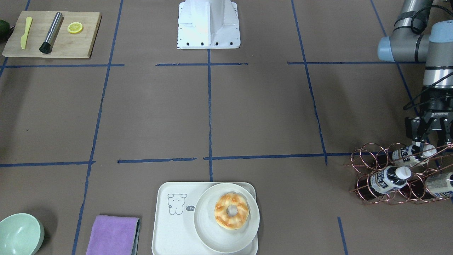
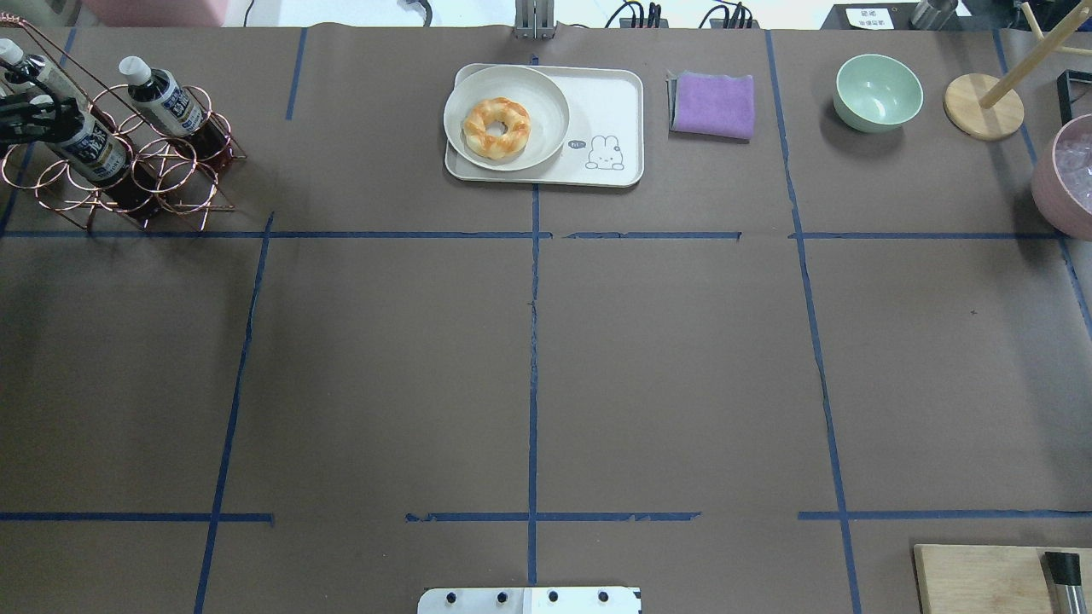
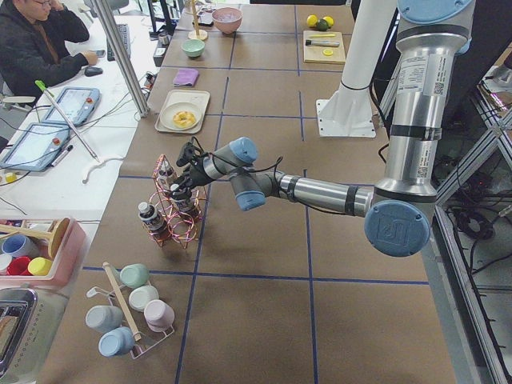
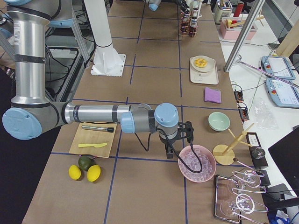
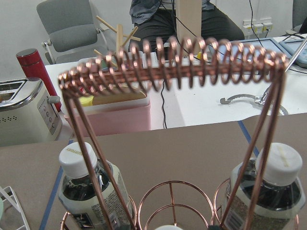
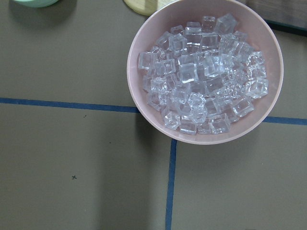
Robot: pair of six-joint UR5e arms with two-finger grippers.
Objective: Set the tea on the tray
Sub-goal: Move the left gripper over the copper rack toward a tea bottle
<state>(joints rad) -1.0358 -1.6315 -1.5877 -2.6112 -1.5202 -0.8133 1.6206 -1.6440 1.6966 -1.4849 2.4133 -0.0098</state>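
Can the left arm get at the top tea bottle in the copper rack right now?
Probably yes: the left gripper hangs right at that tea bottle, fingers either side; only the rack handle crowds it.

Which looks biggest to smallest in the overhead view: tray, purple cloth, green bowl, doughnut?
1. tray
2. green bowl and purple cloth: about alike, so not ranked
3. doughnut, smallest
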